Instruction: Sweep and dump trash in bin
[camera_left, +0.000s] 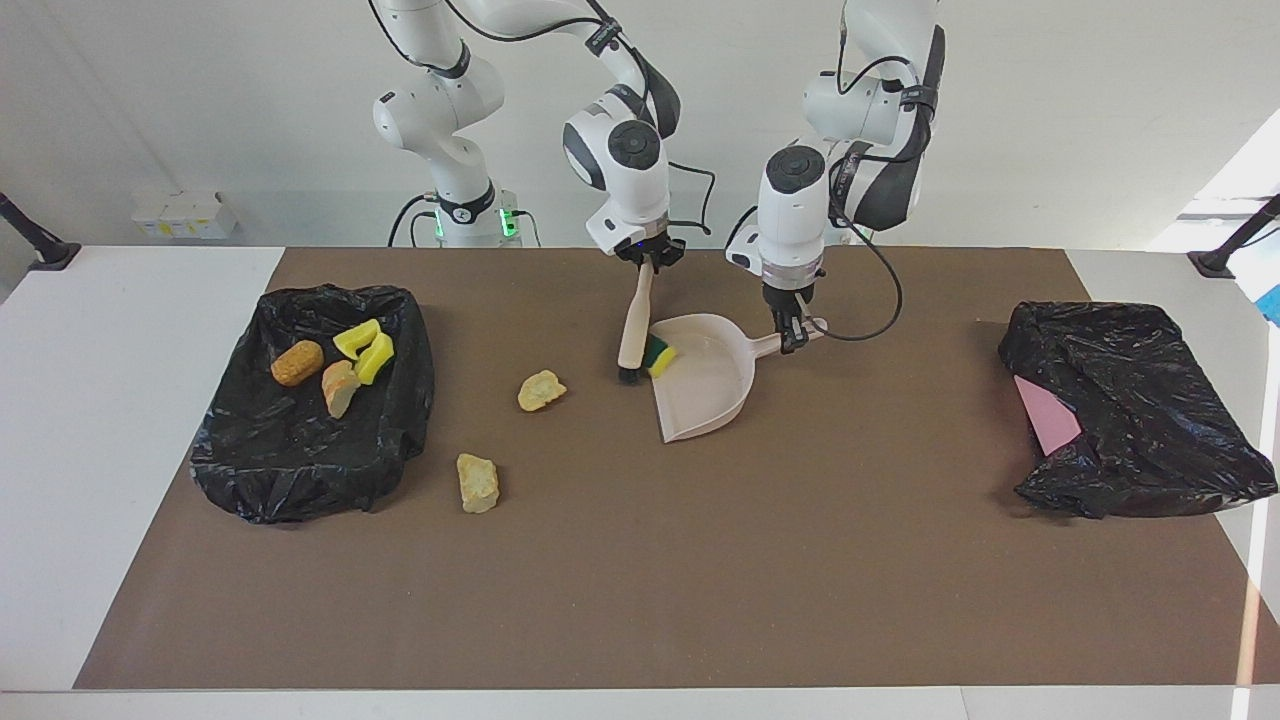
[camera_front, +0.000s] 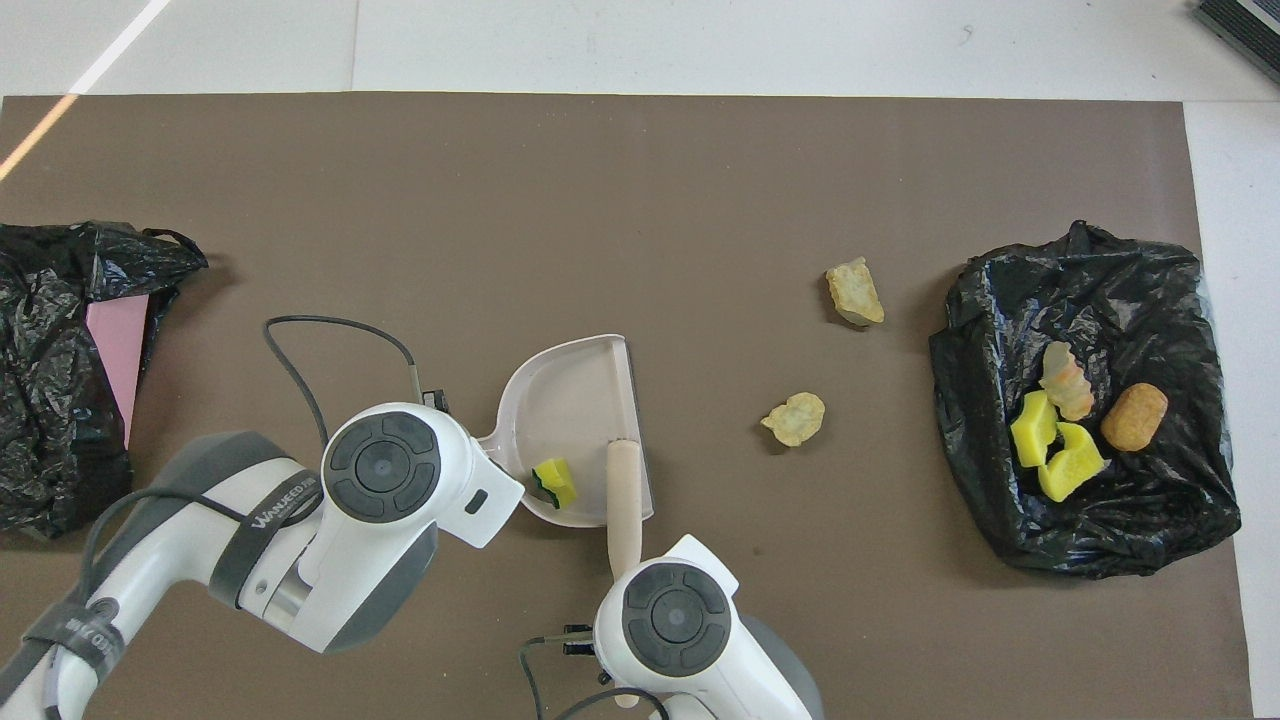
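My right gripper (camera_left: 650, 262) is shut on the top of the beige brush (camera_left: 634, 325), whose bristles touch the table at the dustpan's mouth. My left gripper (camera_left: 793, 338) is shut on the handle of the beige dustpan (camera_left: 712, 395), which lies flat on the mat. A yellow trash sponge with a green side (camera_left: 658, 355) lies just inside the dustpan (camera_front: 570, 400), beside the brush (camera_front: 625, 495). Two tan scraps (camera_left: 541, 390) (camera_left: 478, 483) lie on the mat toward the right arm's end. The black-lined bin (camera_left: 250, 470) at that end holds several scraps.
A second black bag (camera_left: 1140, 420) over a pink container (camera_left: 1045, 420) lies at the left arm's end. The brown mat (camera_left: 700, 580) covers the table's middle, with white table (camera_left: 80, 450) at both ends. A cable (camera_front: 330, 325) loops from the left wrist.
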